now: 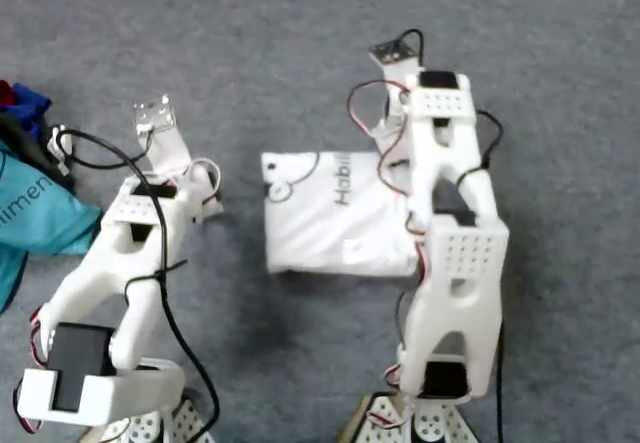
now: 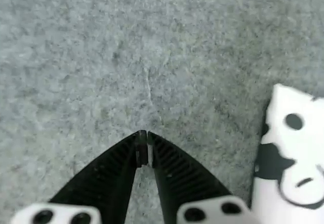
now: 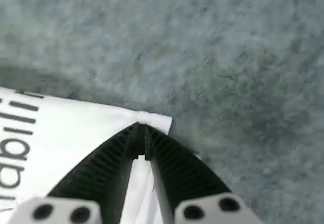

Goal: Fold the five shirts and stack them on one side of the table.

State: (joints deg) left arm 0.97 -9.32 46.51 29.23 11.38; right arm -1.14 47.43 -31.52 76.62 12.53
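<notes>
- The step in hand looks like a grip on the white shirt (image 1: 330, 225) to fold it once more or to drag it to a side; I cannot tell which.
- The right gripper (image 3: 141, 133) has its jaws together on a corner of the white shirt, with a small tuft of cloth showing past the tips.
- The pinch sits at the very edge, so it would be wise to check that it holds every layer before any pull.
- A low, slow move across the table (image 1: 300, 63) should stop the fold from opening or the corner from slipping out.
- The left gripper (image 2: 143, 144) is closed on nothing, over bare table just beside the shirt's other side.
- It could press that side down if the cloth starts to skew.
- The white shirt lies mid-table between the two arms, folded to a rough rectangle.
- It is flat, with dark print on top, and its right edge is hidden under the right arm.
- A teal shirt (image 1: 40, 218) lies loose at the table's left edge, well apart and not yet folded.
</notes>
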